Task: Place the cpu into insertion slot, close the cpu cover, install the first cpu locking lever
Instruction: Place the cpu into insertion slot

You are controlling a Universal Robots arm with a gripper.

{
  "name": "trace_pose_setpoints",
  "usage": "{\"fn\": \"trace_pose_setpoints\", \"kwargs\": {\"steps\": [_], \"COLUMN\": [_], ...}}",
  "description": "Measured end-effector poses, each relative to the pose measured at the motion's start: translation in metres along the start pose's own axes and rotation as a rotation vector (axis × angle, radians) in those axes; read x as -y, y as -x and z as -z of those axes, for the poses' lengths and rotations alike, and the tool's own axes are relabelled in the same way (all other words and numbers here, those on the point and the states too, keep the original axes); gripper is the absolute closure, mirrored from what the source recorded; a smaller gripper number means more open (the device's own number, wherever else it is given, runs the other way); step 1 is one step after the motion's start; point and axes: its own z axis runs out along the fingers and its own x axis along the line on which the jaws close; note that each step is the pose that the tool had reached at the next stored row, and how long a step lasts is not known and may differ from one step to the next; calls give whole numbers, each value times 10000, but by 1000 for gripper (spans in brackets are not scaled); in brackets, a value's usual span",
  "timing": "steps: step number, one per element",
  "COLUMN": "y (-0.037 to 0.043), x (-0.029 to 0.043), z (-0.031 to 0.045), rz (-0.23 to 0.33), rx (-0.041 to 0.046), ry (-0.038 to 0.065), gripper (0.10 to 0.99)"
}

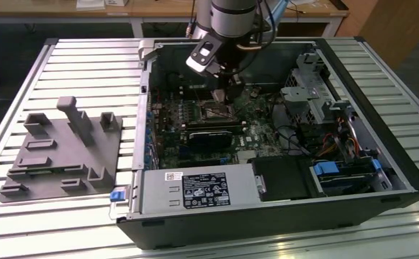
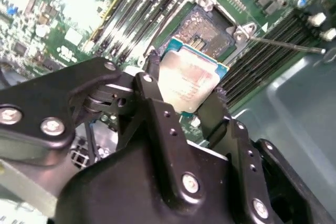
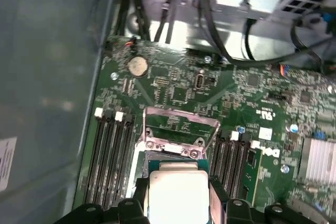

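While jaws pinch its edges, pale silvery-beige square cpu (image 2: 190, 85), green-rimmed, over dark insertion slot (image 2: 207, 27)

In the first wrist view the cpu (image 3: 176, 195) is cut off by the picture's edge, and the black jaws cover its two sides. In the second wrist view the jaws hide the part of the cpu (image 2: 191, 77) next to them, and the cpu covers one corner of the insertion slot (image 2: 206, 27), so I cannot tell how close the two are. In the exterior view the arm (image 1: 231, 19) is cut off at the top edge, and the cpu is too small to pick out under it.
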Motion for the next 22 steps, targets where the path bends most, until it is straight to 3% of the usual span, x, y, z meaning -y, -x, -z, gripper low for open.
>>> {"fn": "trace_pose_setpoints", "kwargs": {"steps": [8, 16, 22], "y": [-5, -92, -110], "x": [6, 8, 8], "z": [-21, -71, -140], "rz": [-1253, -1420, -1416], "rx": [54, 76, 227], "ry": [22, 24, 14], "gripper": [549, 549, 549]}}
